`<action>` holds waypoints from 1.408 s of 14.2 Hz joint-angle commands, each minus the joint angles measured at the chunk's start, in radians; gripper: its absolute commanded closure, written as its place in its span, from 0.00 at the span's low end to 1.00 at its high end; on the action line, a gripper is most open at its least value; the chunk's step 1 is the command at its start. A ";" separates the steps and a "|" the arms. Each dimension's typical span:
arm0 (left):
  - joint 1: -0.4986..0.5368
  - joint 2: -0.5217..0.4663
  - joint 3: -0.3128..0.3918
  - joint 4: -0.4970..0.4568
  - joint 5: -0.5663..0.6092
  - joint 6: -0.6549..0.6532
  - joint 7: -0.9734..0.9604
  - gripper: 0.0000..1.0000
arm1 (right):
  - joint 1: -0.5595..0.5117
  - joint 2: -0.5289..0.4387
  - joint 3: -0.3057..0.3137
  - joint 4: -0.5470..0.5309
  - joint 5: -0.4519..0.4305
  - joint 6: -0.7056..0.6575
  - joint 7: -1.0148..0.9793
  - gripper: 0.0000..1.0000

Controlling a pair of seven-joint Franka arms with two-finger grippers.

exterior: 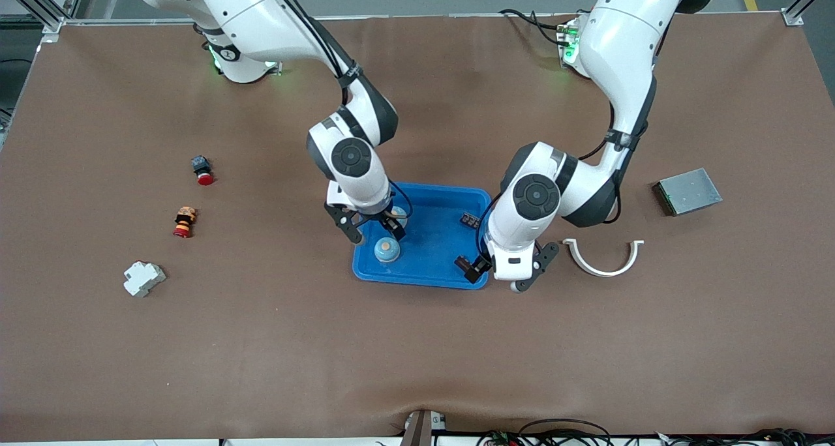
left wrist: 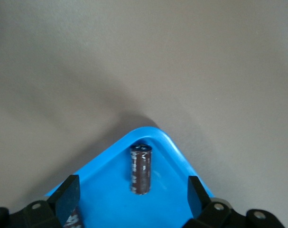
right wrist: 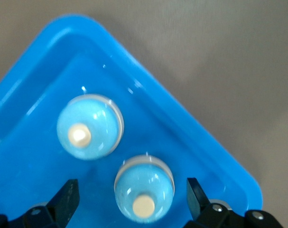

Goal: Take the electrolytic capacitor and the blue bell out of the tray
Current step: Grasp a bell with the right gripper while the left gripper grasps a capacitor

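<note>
A blue tray (exterior: 430, 270) lies mid-table. Two light-blue bells stand in it at the right arm's end: one (exterior: 387, 250) nearer the front camera, the other (exterior: 399, 215) partly hidden by the hand. My right gripper (exterior: 374, 227) hangs open over them; in the right wrist view one bell (right wrist: 144, 188) sits between its fingers (right wrist: 67, 197), the other bell (right wrist: 89, 127) is beside it. A dark capacitor (exterior: 464, 263) lies in the tray's corner at the left arm's end. My left gripper (exterior: 507, 268) is open above that corner. The capacitor (left wrist: 140, 168) lies free of the left gripper (left wrist: 132, 195).
A second dark part (exterior: 468, 220) lies in the tray. Toward the right arm's end sit a red button (exterior: 203, 170), a striped stack (exterior: 184, 222) and a white block (exterior: 144, 278). A white curved piece (exterior: 603, 258) and a grey metal box (exterior: 687, 191) lie toward the left arm's end.
</note>
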 commanded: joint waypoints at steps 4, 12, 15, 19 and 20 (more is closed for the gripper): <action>-0.041 0.086 0.012 0.019 0.019 0.109 -0.133 0.00 | 0.040 0.016 -0.018 0.011 -0.034 -0.005 0.038 0.00; -0.058 0.134 0.012 0.019 0.021 0.142 -0.149 0.00 | 0.035 0.042 -0.019 0.011 -0.071 0.017 0.050 0.00; -0.072 0.148 0.014 0.019 0.023 0.157 -0.149 0.00 | 0.037 0.058 -0.022 0.013 -0.076 0.031 0.052 0.00; -0.072 0.156 0.014 0.019 0.023 0.162 -0.149 0.00 | 0.040 0.072 -0.027 0.013 -0.076 0.063 0.067 0.00; -0.070 0.157 0.014 0.019 0.023 0.172 -0.149 0.00 | 0.043 0.075 -0.027 0.015 -0.076 0.068 0.080 0.00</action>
